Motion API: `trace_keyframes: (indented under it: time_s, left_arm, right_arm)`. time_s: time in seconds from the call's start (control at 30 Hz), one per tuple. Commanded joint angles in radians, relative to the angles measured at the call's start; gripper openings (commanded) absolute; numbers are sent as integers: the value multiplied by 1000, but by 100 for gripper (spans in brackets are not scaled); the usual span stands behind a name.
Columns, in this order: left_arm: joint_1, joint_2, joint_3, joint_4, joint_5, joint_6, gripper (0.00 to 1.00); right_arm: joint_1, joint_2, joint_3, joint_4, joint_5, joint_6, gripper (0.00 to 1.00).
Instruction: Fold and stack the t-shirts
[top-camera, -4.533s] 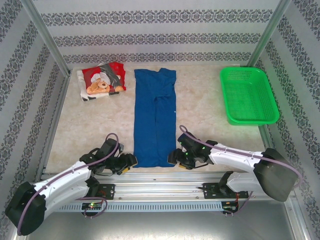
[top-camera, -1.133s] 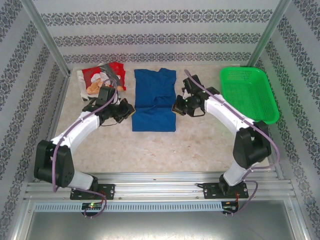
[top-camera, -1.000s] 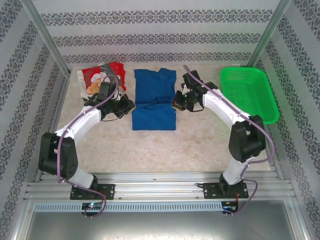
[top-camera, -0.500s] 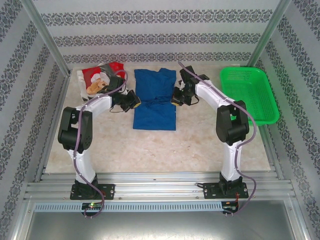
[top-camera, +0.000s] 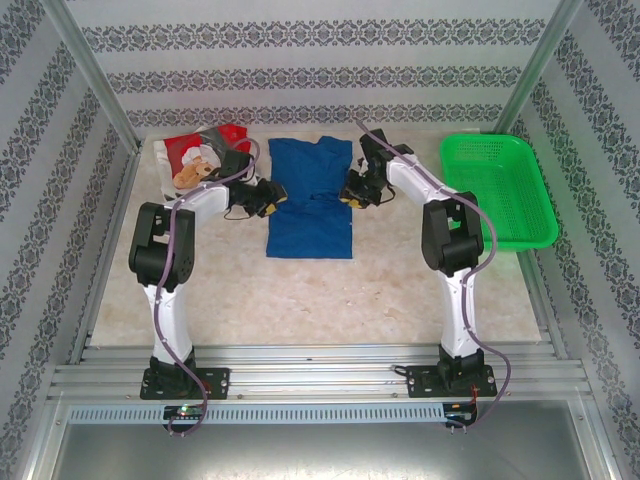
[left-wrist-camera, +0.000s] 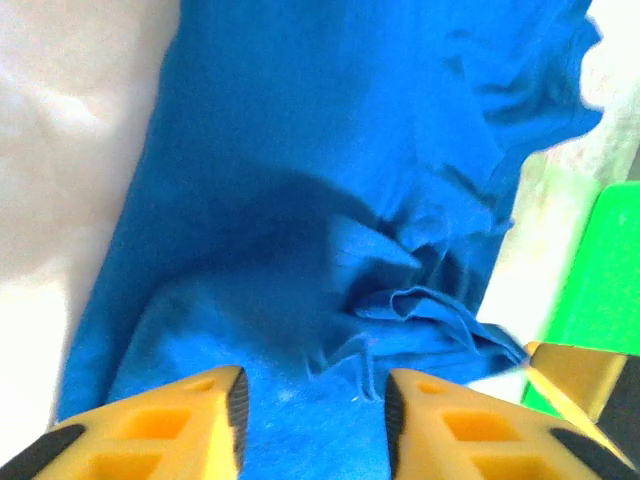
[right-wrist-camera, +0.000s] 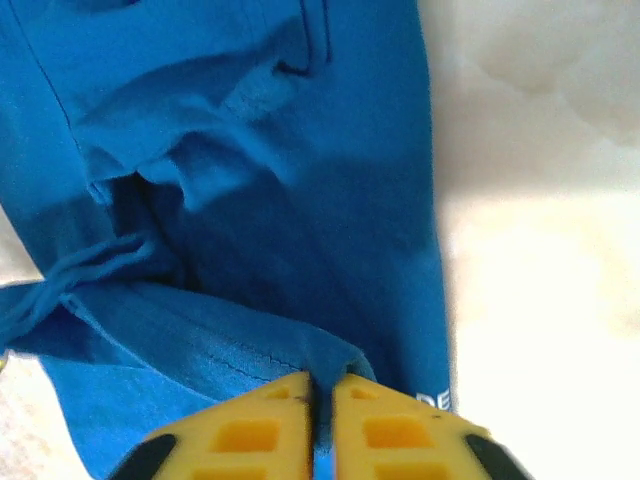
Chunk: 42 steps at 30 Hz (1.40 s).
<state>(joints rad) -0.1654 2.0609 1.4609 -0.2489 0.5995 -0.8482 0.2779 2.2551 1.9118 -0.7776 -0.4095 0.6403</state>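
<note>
Lying folded mid-table, the royal-blue cloth t-shirt (top-camera: 310, 222) has a gripper at each side edge. The left gripper (left-wrist-camera: 312, 385) has its fingers apart above the cloth. The right gripper (right-wrist-camera: 322, 388) has its fingers almost together at a hem (pinching or not, I cannot tell). The red teddy-bear-print t-shirt (top-camera: 205, 160) lies far left.

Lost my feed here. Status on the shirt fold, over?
Left gripper: jaws open over blue t-shirt. Right gripper: jaws opening at its hem. Shirt folded over. Nothing blocking.

i can pass freely over the bare near half of the desk (top-camera: 320, 290). far left lies the red shirt (top-camera: 200, 160), far right the green basket (top-camera: 497, 190), the blue shirt (top-camera: 310, 215) between them.
</note>
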Motion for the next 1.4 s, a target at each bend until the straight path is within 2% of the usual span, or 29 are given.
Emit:
trace_keyframes:
  time_s: [0.0, 0.1, 0.2, 0.27, 0.37, 0.5, 0.6, 0.7, 0.83, 1.27, 1.37]
  left_arm:
    - [30, -19, 100, 60, 13, -44, 50]
    - [34, -45, 209, 29, 18, -50, 58]
    - [35, -119, 218, 12, 11, -38, 62]
    - [35, -184, 162, 6, 10, -23, 63]
    - [33, -282, 46, -61, -3, 58, 64]
    - [29, -418, -192, -86, 6, 142, 67]
    - [24, -482, -349, -76, 48, 170, 67]
    - [16, -493, -454, -43, 97, 167, 64]
    - [0, -492, -505, -64, 104, 173, 62]
    - [-31, -415, -540, -143, 37, 173, 53]
    - [-40, -399, -557, -101, 33, 154, 53]
  right_arm:
    - [-29, -12, 100, 48, -23, 28, 41]
    - [-37, -63, 177, 43, -2, 5, 46]
    - [-29, -159, 131, 53, -29, -11, 48]
    - [-18, -232, 44, 53, -36, -24, 49]
    - [-2, -363, -179, 118, -58, -26, 52]
    - [44, -524, -468, 170, 15, -53, 65]
    - [78, -570, -627, 210, 22, -27, 65]
    - [109, -570, -741, 272, 18, 8, 64]
    - [141, -552, -802, 320, 18, 45, 63]
    - [179, -467, -816, 339, 54, 77, 61]
    - [181, -457, -818, 347, 58, 82, 61]
